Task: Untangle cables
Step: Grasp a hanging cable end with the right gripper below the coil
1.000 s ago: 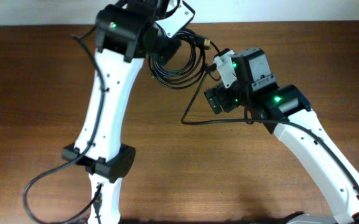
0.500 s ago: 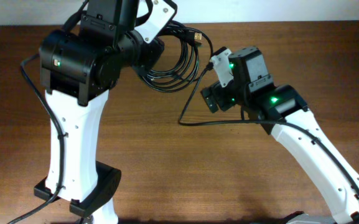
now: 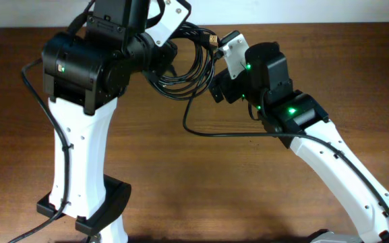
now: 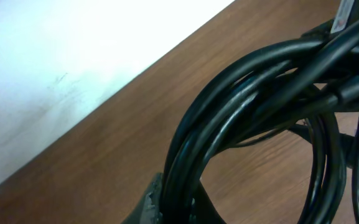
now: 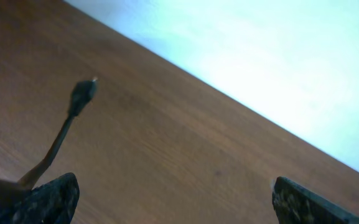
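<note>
The coiled cables (image 3: 191,64) sit near the far edge of the bench (image 3: 181,175), clenched in the left gripper (image 4: 170,208) jaws, while the right gripper (image 5: 173,202) jaws stand released, wide apart, with 1 plug-ended strand (image 5: 73,118) passing close by 1 finger.

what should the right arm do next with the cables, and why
Probably shift the right gripper toward the plug end and close on its strand. The jaws stand wide open with nothing between them, the strand runs in beside one fingertip, and the left gripper holds the coiled cables, so a free end could be drawn out.
</note>
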`<action>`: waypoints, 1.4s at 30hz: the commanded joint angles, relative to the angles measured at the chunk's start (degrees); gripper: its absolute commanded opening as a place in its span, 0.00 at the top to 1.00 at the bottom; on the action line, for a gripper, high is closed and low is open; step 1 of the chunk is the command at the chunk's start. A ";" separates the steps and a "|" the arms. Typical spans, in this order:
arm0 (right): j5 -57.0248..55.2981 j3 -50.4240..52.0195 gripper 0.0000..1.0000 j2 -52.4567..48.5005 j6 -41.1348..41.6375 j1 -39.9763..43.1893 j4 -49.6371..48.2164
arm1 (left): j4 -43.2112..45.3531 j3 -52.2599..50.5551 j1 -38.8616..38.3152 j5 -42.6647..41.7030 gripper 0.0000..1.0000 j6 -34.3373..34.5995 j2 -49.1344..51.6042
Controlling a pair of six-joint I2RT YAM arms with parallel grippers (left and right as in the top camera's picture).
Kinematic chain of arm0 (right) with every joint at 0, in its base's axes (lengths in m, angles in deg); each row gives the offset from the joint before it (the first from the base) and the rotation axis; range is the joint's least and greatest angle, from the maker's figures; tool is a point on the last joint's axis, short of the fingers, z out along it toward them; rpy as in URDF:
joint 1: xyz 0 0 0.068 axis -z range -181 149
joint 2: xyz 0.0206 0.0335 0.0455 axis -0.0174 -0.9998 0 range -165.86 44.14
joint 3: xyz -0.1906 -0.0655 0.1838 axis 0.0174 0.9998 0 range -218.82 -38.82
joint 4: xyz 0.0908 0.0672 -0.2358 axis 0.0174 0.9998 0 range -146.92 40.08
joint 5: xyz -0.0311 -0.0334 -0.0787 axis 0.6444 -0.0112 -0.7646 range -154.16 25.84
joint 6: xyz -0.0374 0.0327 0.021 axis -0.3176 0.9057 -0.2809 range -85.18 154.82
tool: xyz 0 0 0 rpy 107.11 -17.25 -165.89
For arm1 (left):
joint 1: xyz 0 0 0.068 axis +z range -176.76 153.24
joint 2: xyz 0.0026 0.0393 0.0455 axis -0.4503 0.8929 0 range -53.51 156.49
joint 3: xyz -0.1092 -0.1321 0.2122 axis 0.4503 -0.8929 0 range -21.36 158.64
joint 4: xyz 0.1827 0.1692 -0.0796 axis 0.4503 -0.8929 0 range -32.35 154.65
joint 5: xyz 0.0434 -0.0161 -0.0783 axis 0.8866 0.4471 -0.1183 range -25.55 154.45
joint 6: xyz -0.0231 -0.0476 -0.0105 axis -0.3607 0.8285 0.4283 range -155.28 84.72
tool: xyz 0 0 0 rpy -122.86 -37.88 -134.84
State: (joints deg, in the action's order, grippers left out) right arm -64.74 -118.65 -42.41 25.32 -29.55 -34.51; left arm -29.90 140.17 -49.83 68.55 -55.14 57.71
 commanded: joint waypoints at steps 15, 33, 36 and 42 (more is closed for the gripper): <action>-3.10 -1.51 0.02 0.37 -2.73 -0.31 -0.66 | 0.39 0.90 -0.17 -0.24 1.00 1.20 -0.68; -11.63 -2.43 0.02 0.46 -12.96 -0.33 9.40 | 0.57 0.90 -0.17 -0.46 1.00 1.20 -0.68; -7.61 -3.48 0.02 1.03 -9.88 -0.96 7.56 | 0.59 0.90 -0.17 -1.49 1.00 1.20 -0.68; -5.40 -4.42 0.02 3.85 -5.86 -1.09 8.41 | 0.59 0.90 -0.17 -1.46 1.00 1.20 -0.68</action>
State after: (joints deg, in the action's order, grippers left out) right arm -71.82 -121.18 -41.79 16.75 -30.03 -27.31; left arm -29.85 140.17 -49.83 68.48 -55.14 57.71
